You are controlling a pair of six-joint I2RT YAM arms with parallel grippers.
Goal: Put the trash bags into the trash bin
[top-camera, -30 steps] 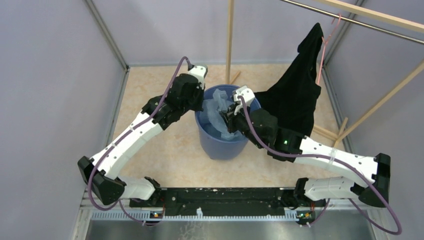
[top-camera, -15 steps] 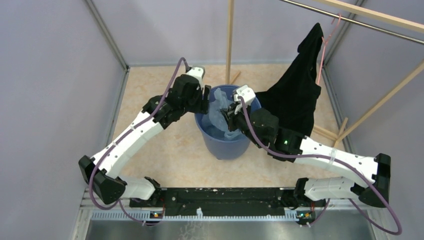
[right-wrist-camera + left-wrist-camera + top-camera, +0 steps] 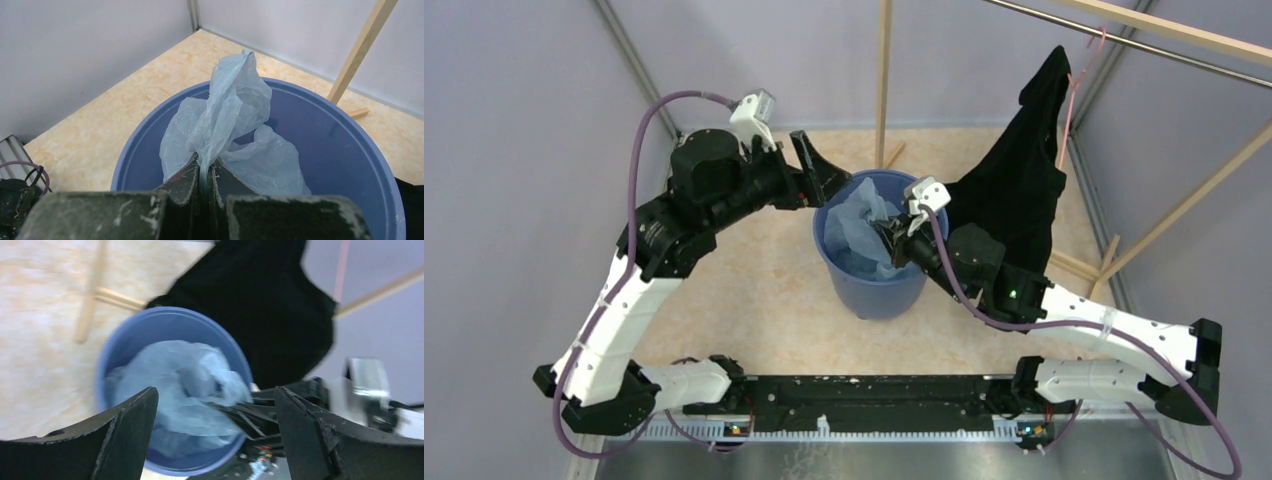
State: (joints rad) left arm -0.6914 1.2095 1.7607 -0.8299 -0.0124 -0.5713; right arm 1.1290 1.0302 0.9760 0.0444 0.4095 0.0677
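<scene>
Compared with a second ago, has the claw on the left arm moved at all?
Yes. The left gripper has drawn back from the trash bin, mostly by rising, and is open outside its rim.

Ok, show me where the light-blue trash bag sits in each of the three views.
Top external: the trash bag is at centre, crumpled inside the trash bin.
Left wrist: the trash bag is at centre, in the trash bin, framed by the open left gripper.
Right wrist: the trash bag is at centre, rising out of the trash bin, pinched by the right gripper.
Shared landmark: the round blue rim of the trash bin.
</scene>
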